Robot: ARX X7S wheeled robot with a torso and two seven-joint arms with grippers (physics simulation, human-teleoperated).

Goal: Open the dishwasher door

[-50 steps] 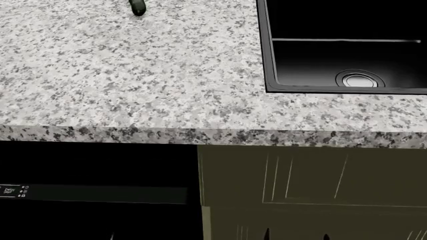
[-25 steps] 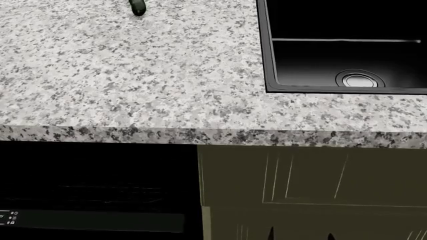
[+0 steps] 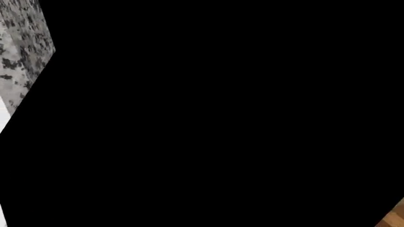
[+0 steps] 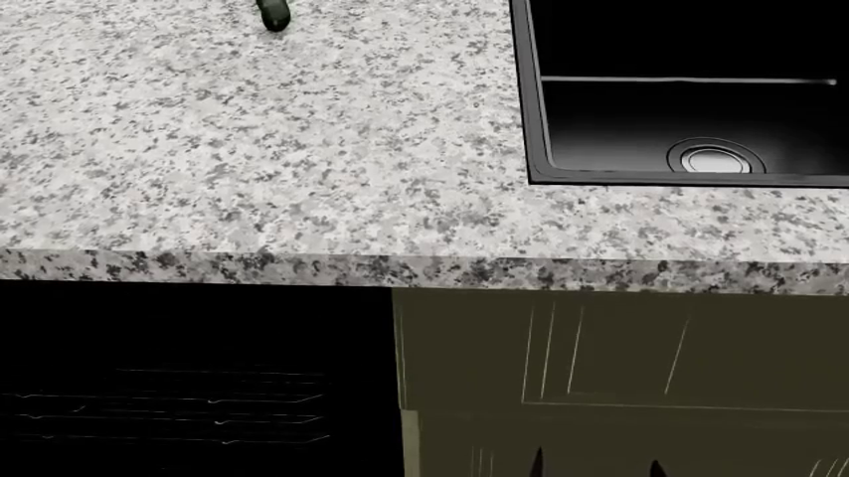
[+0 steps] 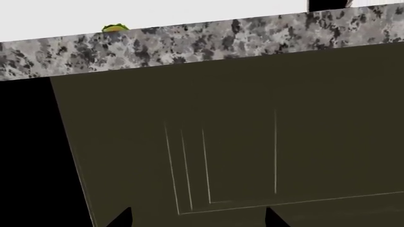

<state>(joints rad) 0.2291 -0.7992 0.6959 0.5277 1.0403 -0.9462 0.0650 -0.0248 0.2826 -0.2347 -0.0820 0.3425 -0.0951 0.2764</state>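
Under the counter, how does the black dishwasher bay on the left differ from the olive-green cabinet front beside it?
The dishwasher bay is black; the cabinet front is olive green. The dishwasher bay shows thin rack wires inside, so it looks open; the cabinet front is shut, with panel lines. Both sit directly under the granite countertop.

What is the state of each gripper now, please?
Left gripper: cannot be told; its wrist view is almost all black, and no fingers show.
Right gripper: open, holding nothing; its two dark fingertips stand apart before the olive cabinet front.
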